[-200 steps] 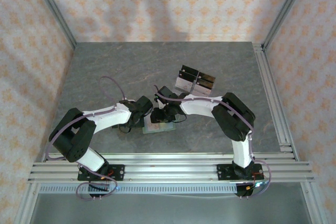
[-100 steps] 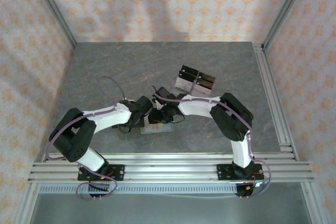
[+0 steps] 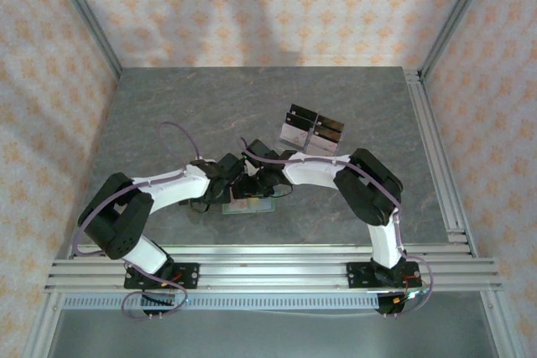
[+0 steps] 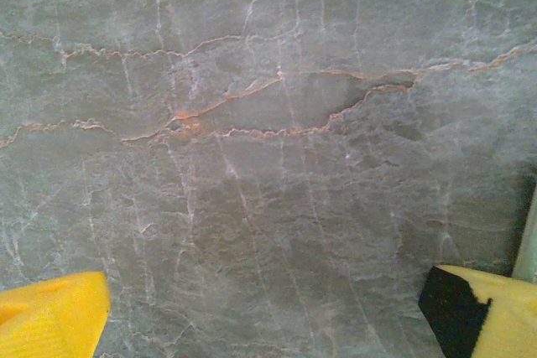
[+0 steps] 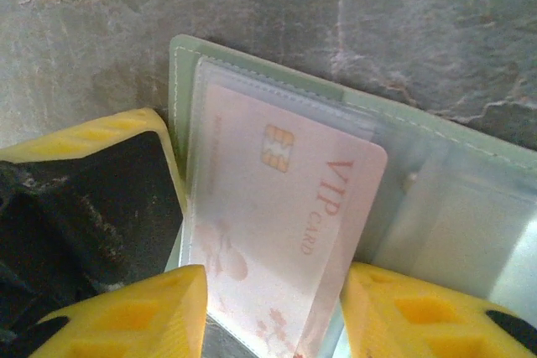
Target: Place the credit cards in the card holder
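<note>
Part open over pink VIP card [image 5: 277, 215] half-tucked in green card holder [image 5: 453, 161]: right end effector [image 5: 268, 308]; left end effector [image 4: 268, 312] spread.

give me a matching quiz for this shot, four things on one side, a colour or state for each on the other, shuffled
Things:
1. credit card
2. card holder
3. rack
4. left gripper

Descriptions:
a. open over the bare stone tabletop
b. sage green, lying open
c. clear with black pieces, farthest back
d. pale pink, printed VIP

Pairs: 1-d, 2-b, 3-c, 4-a
</note>
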`<state>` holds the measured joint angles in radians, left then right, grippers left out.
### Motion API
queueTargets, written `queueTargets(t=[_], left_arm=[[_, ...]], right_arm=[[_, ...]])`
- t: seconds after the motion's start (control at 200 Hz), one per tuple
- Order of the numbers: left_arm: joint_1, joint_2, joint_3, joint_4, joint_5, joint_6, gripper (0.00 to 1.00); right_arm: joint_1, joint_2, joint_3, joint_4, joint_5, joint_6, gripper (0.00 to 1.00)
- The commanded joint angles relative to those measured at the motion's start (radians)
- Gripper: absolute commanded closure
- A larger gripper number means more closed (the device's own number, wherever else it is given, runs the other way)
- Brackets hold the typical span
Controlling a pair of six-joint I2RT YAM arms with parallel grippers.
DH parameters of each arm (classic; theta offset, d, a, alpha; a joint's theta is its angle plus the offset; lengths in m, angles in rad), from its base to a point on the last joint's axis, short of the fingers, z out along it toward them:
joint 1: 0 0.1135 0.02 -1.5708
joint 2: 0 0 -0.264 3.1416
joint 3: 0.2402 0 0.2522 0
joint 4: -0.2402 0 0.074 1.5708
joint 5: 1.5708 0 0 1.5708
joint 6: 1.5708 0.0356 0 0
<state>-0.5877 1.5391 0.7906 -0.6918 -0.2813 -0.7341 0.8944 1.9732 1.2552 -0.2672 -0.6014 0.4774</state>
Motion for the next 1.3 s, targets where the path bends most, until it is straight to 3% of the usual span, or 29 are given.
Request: queueTargets(t=[0.0, 0.31, 0.646, 0.806, 1.296], left_arm=[[0.0, -0.043, 0.014, 0.006, -0.067, -0.039, 0.0], [0.014, -0.112, -0.003, -0.027, -0.067, -0.02, 0.0], [0.013, -0.112, -0.064, -0.002, -0.03, -0.024, 0.0], [0.014, -0.097, -0.073, 0.004, -0.023, -0.019, 0.0], [0.012, -0.067, -0.089, 0.035, -0.004, -0.019, 0.0]], right_arm=[[0.004, -0.041, -0.006, -0.021, 0.022, -0.013, 0.52], [-0.008, -0.082, -0.029, -0.048, 0.047, -0.027, 0.54], [-0.008, -0.052, -0.027, -0.083, 0.066, -0.052, 0.89], [-0.008, -0.048, -0.035, -0.083, 0.073, -0.054, 0.98], [-0.006, -0.03, -0.038, -0.068, 0.057, -0.043, 1.0]])
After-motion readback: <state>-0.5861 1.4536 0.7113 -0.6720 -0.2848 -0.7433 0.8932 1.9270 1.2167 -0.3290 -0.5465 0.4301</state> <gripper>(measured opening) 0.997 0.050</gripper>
